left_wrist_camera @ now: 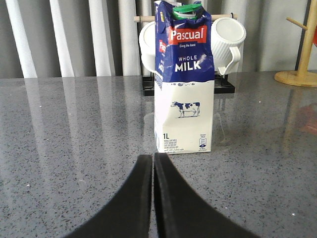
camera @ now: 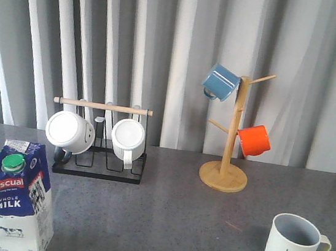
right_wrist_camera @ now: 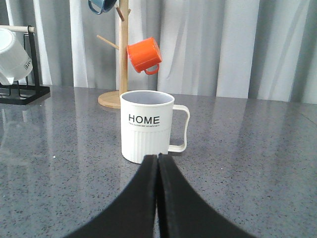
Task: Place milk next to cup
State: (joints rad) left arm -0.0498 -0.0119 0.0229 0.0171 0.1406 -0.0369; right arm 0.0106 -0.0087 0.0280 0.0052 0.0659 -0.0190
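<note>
1. On my left wrist camera I see the left pincer [left_wrist_camera: 152, 163] pressed fully closed, its two black fingers touching. It has hold of nothing.
2. On my right wrist camera the right pincer [right_wrist_camera: 157, 163] looks the same: closed tight, with nothing in it.
3. Neither pincer shows in my front camera.
4. The milk carton [camera: 20, 196] stands upright on the grey worktop [camera: 167, 224], near the front edge on the left side. It has a blue top, a red "Pascual" band, a white base and a green cap [camera: 13, 164].
5. From the left wrist camera the milk carton [left_wrist_camera: 184, 79] stands just past the left pincer, not touching it. I can read "WHOLE MILK" and see a small cow drawn on it.
6. The HOME cup [camera: 293, 248] stands upright near the front on the right side, well apart from the milk. It is pale and smooth, grey inside, and its handle points right.
7. From the right wrist camera the HOME cup [right_wrist_camera: 147, 126] sits just past the right pincer, not touching it.
8. Farther back on the left is a black mug rack [camera: 99, 153] with a wooden bar. Two white mugs [camera: 70, 132] hang on it.
9. Farther back on the right is a wooden mug tree [camera: 230, 146]. A blue mug [camera: 221, 82] hangs up high and an orange mug [camera: 254, 140] hangs lower down.
10. Grey curtains [camera: 183, 53] hang behind it all.
</note>
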